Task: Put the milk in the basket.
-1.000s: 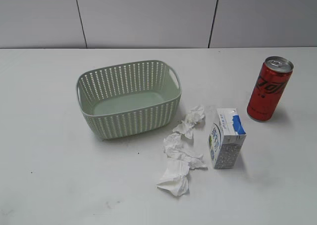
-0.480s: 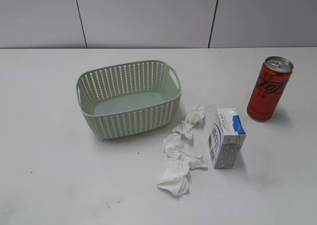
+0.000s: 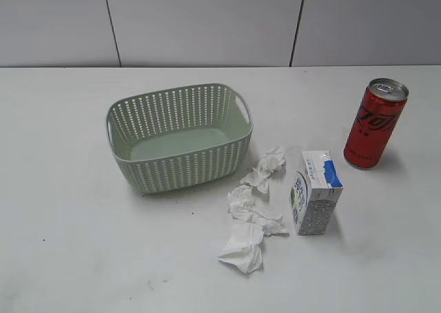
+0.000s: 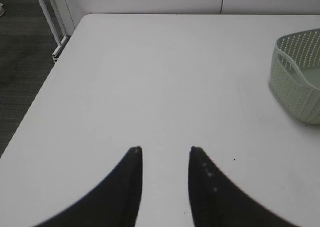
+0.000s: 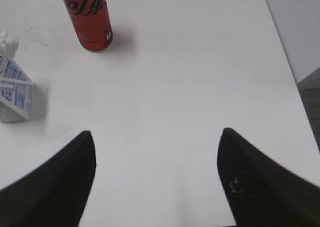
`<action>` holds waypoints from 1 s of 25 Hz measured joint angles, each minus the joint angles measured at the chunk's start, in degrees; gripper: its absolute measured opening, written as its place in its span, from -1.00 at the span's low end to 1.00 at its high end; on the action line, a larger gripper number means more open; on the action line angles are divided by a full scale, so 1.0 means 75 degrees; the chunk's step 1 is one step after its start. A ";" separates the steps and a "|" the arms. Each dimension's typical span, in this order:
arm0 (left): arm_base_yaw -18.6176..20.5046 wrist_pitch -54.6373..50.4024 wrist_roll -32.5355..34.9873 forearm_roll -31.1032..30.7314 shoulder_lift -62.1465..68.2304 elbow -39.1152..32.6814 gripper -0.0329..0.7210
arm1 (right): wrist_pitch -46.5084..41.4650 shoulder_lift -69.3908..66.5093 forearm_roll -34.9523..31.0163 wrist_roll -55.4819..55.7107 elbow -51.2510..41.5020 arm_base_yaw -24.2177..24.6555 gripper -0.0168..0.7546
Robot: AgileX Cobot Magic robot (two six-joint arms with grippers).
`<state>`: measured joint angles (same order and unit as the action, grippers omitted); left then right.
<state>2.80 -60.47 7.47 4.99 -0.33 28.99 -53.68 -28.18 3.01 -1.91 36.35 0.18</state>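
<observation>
Right gripper [image 5: 156, 137] spread, milk [image 5: 14, 94] seemingly left-ahead.

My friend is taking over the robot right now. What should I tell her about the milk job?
Left tool: open, holding nothing, over bare table left of the basket.
Right tool: wide open, holding nothing, right of the milk.
Milk stands upright on the table, near the crumpled tissues and the red can.
Basket holds nothing.
Done: nothing yet.
Left: grab the milk, probably with the right tool, and put it in the basket.
</observation>
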 joint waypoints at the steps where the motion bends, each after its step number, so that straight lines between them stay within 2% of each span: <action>1: 0.0000 0.0000 0.0000 0.0000 0.0000 0.0000 -0.29 | 0.0030 -0.0310 -0.0082 0.0000 0.0107 0.0000 0.56; 8: 0.0000 0.0000 0.0000 0.0000 0.0000 0.0000 -0.29 | 0.0233 -0.2669 -0.0793 -0.0365 0.1014 -0.0055 0.56; 11: 0.0000 0.0000 0.0000 0.0000 0.0000 0.0000 -0.29 | 0.0438 -0.3482 -0.1047 -0.0412 0.1392 -0.0318 0.56; 16: 0.0000 0.0000 0.0000 0.0000 0.0000 0.0000 -0.29 | 0.0675 -0.4740 -0.1092 -0.0354 0.1931 -0.1344 0.56; 25: 0.0000 0.0000 0.0000 0.0000 0.0000 0.0000 -0.29 | 0.1486 -0.6726 -0.1124 0.1017 0.2323 -0.3646 0.56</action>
<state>2.80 -60.47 7.47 4.99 -0.33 28.99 -42.54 -78.63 -5.42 5.72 53.78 -27.16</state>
